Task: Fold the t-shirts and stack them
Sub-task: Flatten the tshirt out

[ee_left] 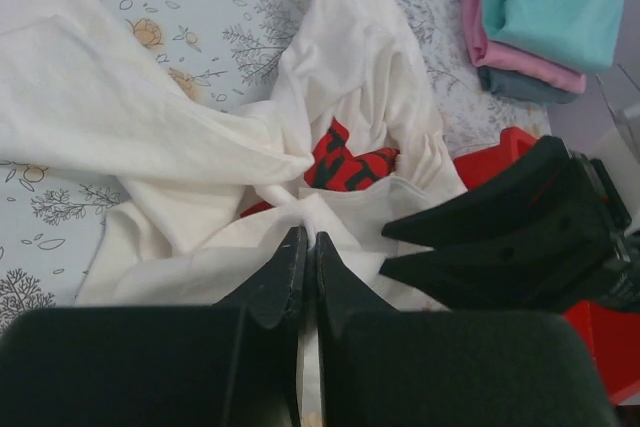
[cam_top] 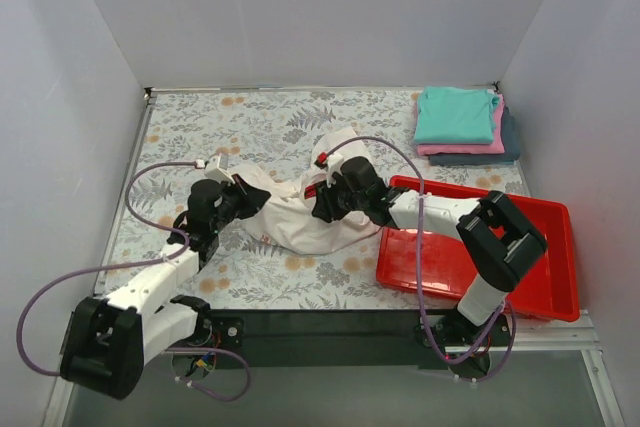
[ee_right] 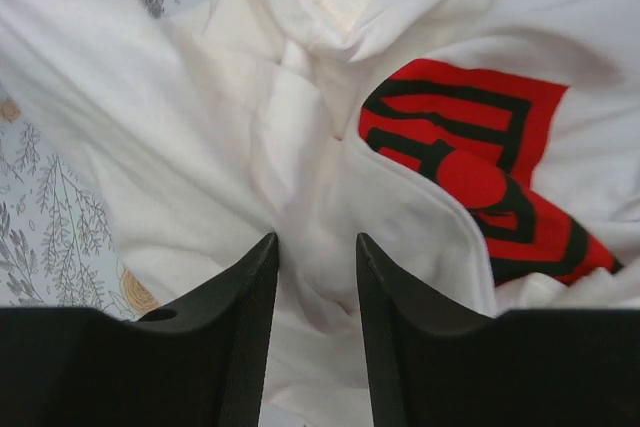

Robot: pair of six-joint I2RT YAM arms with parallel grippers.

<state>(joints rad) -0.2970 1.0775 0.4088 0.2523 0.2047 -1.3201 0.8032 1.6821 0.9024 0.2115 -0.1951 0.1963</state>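
Note:
A crumpled white t-shirt [cam_top: 296, 215] with a red logo print [ee_right: 470, 172] lies in a heap on the floral table. My left gripper [cam_top: 246, 197] is at the heap's left side. In the left wrist view its jaws [ee_left: 308, 237] are shut on a twisted pinch of the white cloth [ee_left: 200, 137]. My right gripper [cam_top: 322, 209] is over the heap's right side. Its jaws [ee_right: 317, 239] stand apart, with a loose fold of white cloth [ee_right: 210, 117] bulging between them, not pinched. Folded teal [cam_top: 455, 112], pink [cam_top: 466, 146] and dark blue-grey [cam_top: 482, 158] t-shirts are stacked at the back right.
A red plastic tray [cam_top: 545, 282] sits at the front right, under the right arm's forearm, with its left edge at the heap. White walls close in the table on the left, back and right. The right gripper's black fingers [ee_left: 480, 237] show close beside the left jaws.

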